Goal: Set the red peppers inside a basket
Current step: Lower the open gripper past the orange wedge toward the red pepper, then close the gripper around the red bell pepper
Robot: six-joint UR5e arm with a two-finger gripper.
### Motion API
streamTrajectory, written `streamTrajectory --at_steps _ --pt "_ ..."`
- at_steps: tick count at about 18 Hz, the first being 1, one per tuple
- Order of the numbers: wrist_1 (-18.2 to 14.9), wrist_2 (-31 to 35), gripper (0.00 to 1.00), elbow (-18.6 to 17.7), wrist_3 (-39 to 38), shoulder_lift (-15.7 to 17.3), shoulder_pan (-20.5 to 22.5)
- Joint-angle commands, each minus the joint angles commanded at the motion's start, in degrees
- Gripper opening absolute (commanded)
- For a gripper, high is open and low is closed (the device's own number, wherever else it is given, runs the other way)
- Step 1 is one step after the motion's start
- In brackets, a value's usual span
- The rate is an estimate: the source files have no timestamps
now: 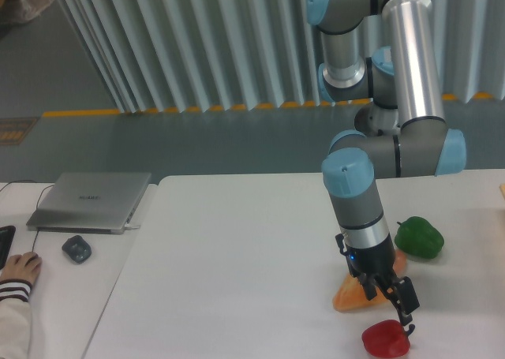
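The black two-finger gripper (392,304), fingers apart, hangs just above the small glossy red bell pepper (384,339); that round, slick skin could squirt sideways off the white table (237,280).

The red pepper (385,339) and green pepper (420,237) look glossy and smooth. The worktop (237,280) is matt white; the laptop (91,200) looks like brushed metal.

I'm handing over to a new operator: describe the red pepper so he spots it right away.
Look at the near right part of the white table, below the arm's pincer. The red pepper lies there by the frame's bottom edge. It is glossy red, unlike the orange wedge behind it and the green pepper farther back.
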Motion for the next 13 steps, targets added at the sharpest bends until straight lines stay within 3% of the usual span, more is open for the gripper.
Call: streamTrajectory --at_steps 13 --pt "0.18 0.18 1.0 1.58 0.18 -1.76 -0.09"
